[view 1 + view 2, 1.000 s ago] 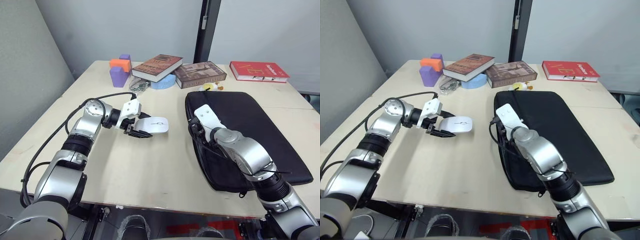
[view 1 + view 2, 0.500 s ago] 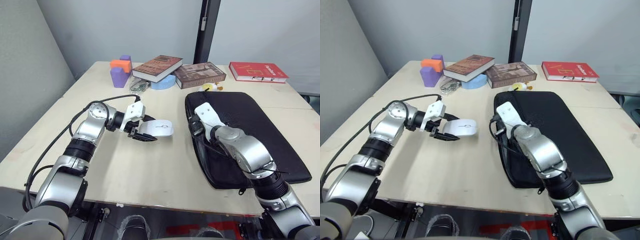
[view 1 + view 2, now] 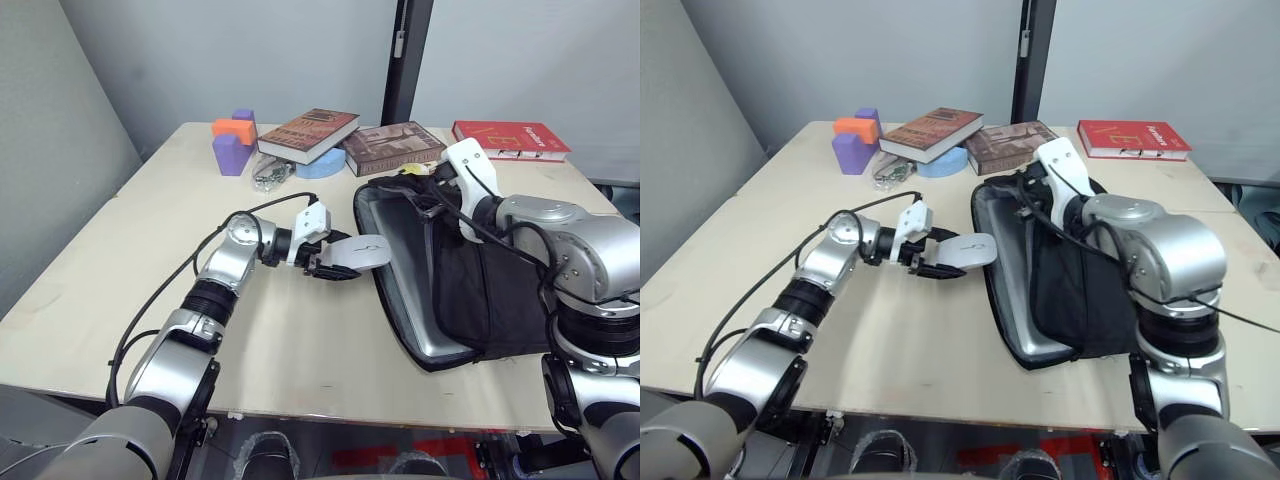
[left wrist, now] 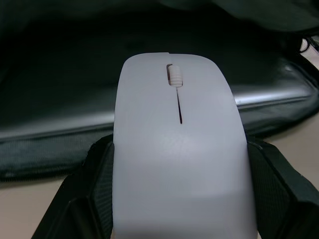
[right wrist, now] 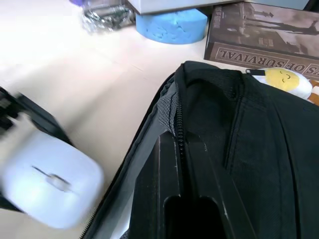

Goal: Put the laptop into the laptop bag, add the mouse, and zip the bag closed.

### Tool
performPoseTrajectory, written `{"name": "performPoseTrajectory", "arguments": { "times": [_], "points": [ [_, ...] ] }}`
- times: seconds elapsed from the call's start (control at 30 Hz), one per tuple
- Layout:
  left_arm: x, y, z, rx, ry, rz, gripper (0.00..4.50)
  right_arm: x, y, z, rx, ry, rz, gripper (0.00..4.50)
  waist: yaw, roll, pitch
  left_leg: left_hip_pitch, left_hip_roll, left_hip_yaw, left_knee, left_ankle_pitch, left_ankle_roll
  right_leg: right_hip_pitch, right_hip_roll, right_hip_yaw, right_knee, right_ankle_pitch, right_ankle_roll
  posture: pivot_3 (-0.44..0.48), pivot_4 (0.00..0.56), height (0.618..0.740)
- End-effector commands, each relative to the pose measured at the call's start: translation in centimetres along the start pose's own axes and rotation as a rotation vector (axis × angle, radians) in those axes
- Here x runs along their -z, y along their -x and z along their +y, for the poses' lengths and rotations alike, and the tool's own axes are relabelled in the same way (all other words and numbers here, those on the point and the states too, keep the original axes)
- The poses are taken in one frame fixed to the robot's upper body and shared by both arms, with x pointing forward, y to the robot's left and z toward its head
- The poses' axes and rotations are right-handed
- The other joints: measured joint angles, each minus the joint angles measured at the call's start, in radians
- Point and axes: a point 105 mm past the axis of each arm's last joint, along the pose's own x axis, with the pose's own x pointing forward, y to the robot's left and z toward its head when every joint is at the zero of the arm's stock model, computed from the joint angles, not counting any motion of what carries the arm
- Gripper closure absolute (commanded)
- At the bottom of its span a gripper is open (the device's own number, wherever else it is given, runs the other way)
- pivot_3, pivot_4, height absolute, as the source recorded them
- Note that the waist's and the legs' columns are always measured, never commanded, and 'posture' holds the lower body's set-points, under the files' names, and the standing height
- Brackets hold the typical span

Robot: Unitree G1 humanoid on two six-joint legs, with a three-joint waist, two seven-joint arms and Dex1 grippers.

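Items on the table, counted: 1 laptop bag; 1 laptop inside it; 1 white mouse; 3 books, of which 1 is a red book; 2 purple blocks; 1 orange block; 1 blue disc; 1 yellow-and-white plush toy; 2 grippers, the left gripper and the right gripper.

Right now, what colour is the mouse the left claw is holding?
White, with a ribbed scroll wheel; the mouse shows best in the left wrist view.
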Motion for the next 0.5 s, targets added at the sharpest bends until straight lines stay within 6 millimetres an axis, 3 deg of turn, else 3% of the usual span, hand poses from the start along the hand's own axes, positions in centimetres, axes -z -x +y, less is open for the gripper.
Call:
{"name": "performPoseTrajectory", "arguments": {
  "times": [0.03, 0.27, 0.5],
  "points": [
    [-2.0, -1.5, 0.6, -0.019, -0.044, -0.041, 1.64, -2.8, 1.3, 1.2, -0.041, 0.057, -0.123, 4.49, 0.000, 0.000, 0.000, 0.000, 0.000, 0.000, 0.000, 0.000, 0.000, 0.000, 0.000, 0.000, 0.000, 0.000, 0.000, 0.000, 0.150, 0.740],
    [-2.0, -5.2, 0.9, -0.091, -0.058, -0.009, 1.64, -2.4, 0.9, 2.1, -0.065, 0.040, -0.119, 4.49, 0.000, 0.000, 0.000, 0.000, 0.000, 0.000, 0.001, 0.002, 0.003, 0.000, 0.000, 0.001, 0.000, -0.002, -0.004, 0.000, 0.150, 0.740],
    [-1.8, -7.0, 1.9, -0.213, 0.001, -0.038, 1.64, -2.1, 0.8, 2.0, -0.054, 0.036, -0.109, 4.49, 0.002, 0.000, 0.000, 0.000, 0.000, 0.000, 0.001, 0.002, 0.003, 0.000, 0.000, 0.001, 0.000, -0.001, -0.002, 0.000, 0.150, 0.740]
  ]
}}
